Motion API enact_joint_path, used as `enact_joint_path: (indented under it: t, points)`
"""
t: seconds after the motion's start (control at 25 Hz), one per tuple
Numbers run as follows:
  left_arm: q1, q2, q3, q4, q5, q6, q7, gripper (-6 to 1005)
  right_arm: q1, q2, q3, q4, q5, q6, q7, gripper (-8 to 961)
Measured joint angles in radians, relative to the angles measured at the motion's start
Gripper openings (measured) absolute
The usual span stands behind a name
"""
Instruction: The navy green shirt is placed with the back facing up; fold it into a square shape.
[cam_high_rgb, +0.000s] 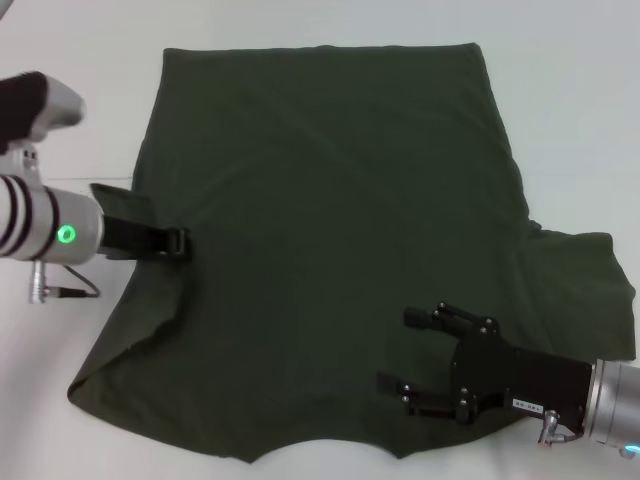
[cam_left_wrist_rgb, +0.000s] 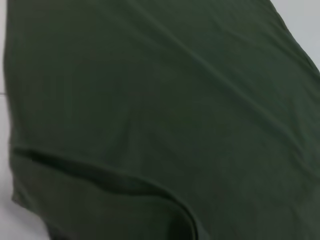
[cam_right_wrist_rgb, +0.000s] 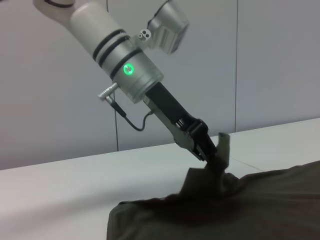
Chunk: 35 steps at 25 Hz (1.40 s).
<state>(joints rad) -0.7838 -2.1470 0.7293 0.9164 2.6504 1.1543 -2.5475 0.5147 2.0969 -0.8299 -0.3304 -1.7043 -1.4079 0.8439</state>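
The navy green shirt (cam_high_rgb: 330, 230) lies spread flat on the white table (cam_high_rgb: 570, 90), its hem at the far side and its collar edge nearest me. My left gripper (cam_high_rgb: 180, 243) is at the shirt's left edge, shut on a pinch of the fabric. In the right wrist view that gripper (cam_right_wrist_rgb: 212, 152) holds the cloth (cam_right_wrist_rgb: 240, 205) raised a little off the table. My right gripper (cam_high_rgb: 415, 350) stands open over the shirt's near right part, fingers spread. The left wrist view is filled by the shirt (cam_left_wrist_rgb: 165, 100) with a soft ridge across it.
The shirt's right sleeve (cam_high_rgb: 590, 290) lies out flat toward the table's right side. Bare white table (cam_right_wrist_rgb: 75, 185) surrounds the shirt, and a grey wall (cam_right_wrist_rgb: 50, 90) stands beyond it in the right wrist view.
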Motion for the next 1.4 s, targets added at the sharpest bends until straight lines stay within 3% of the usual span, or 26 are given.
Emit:
enact_joint_path:
  t: [0.12, 0.52, 0.76, 1.12, 1.28, 1.32, 1.4]
  points:
    - [0.007, -0.014, -0.002, -0.012, -0.005, -0.032, -0.002, 19, -0.001, 0.0, 0.0, 0.0, 0.0, -0.001, 0.0, 928]
    - [0.059, -0.014, 0.0, -0.082, -0.179, -0.081, 0.051, 27, -0.005, 0.0, 0.0, -0.001, 0.0, -0.003, 0.0, 927]
    - [0.124, -0.004, -0.005, -0.084, -0.339, -0.068, 0.164, 217, -0.012, 0.0, 0.0, -0.001, 0.002, -0.004, 0.0, 927]
    - [0.208, 0.049, -0.013, -0.119, -0.514, 0.032, 0.291, 595, -0.021, -0.003, 0.002, -0.001, 0.024, -0.009, 0.001, 927]
    - [0.212, 0.089, -0.038, -0.186, -0.558, 0.114, 0.324, 723, -0.026, -0.004, 0.002, -0.001, 0.027, -0.01, 0.002, 928]
    - [0.212, 0.089, -0.038, -0.186, -0.558, 0.114, 0.324, 752, -0.027, -0.004, 0.002, -0.001, 0.027, -0.011, 0.003, 928]
    - [0.21, 0.114, -0.046, -0.24, -0.59, 0.199, 0.423, 811, -0.032, -0.005, 0.006, -0.001, 0.027, -0.014, 0.006, 928]
